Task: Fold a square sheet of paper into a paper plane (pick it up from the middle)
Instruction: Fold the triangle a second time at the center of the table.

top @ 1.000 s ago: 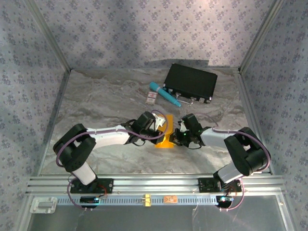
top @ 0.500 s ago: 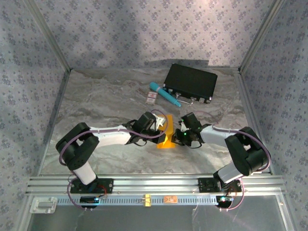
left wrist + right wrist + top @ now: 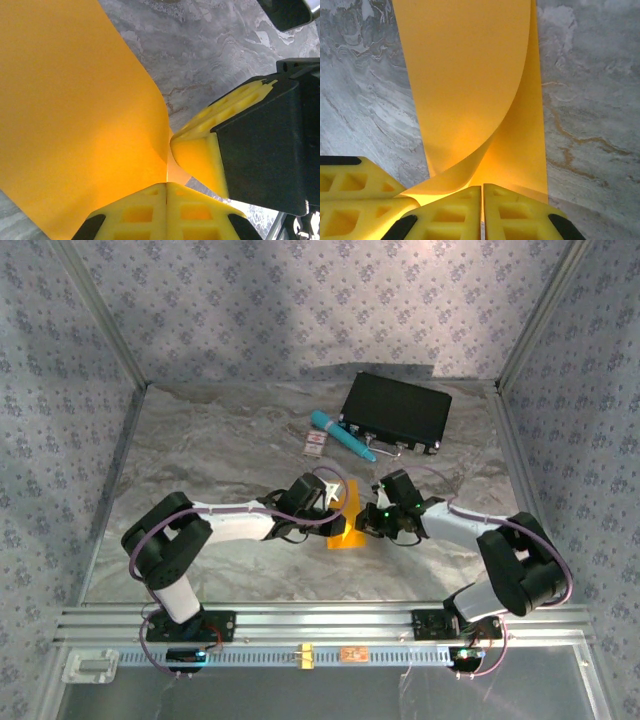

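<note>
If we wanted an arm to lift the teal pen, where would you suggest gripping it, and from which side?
Probably mid-barrel on the teal pen, from above, jaws across its slanted long axis: it lies flat, with one end close to the black case.

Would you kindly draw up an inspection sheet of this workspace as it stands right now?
Surface: grey marbled table; no spills seen.
Job's things: square sheet of paper, orange-yellow, curled over itself, held near the table's middle; not yet a plane.
Clutter: black case, teal pen and white-and-red card on the far side, apart from the paper.
Grippers: left gripper shut on the paper and right gripper slightly open over it, close together.
Cables: purple cables run along both arms; no snag seen.
Surroundings: patterned walls; metal rail at the near edge.
</note>
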{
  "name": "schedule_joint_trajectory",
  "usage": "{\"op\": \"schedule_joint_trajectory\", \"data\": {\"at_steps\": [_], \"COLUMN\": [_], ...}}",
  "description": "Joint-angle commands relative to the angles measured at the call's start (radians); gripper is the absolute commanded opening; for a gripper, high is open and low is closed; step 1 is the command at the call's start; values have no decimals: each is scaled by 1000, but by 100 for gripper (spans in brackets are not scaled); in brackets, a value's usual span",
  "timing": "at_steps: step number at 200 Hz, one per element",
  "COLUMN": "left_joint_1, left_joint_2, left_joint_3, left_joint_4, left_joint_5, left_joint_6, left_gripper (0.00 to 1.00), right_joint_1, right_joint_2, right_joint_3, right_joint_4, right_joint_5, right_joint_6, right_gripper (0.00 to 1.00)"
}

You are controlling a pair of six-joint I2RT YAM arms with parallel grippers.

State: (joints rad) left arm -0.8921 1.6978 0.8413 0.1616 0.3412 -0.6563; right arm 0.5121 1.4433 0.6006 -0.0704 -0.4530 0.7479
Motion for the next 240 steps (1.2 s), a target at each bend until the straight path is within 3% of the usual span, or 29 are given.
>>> {"op": "schedule_joint_trajectory", "data": {"at_steps": [1, 87, 125, 240], "left_joint_1": [4, 3, 4, 9], "left_joint_2": [8, 5, 5, 41], "left_joint_3": [-6, -9, -2, 77], "left_joint_4": [20, 20, 12, -115], "left_joint_5": [5, -1, -4, -85], "left_joint_6": [-8, -12, -5, 112], "left_gripper": [0, 0, 0, 0], "right_joint_1": [10, 24, 17, -13], "right_joint_2": [11, 74, 97, 62], "right_joint_3": [-19, -40, -49, -36], "right_joint_4": [32, 130, -9, -83], "right_joint_5": [-9, -10, 70, 70], "right_joint_6": [47, 107, 58, -6], "right_gripper": [10, 6, 5, 5]}}
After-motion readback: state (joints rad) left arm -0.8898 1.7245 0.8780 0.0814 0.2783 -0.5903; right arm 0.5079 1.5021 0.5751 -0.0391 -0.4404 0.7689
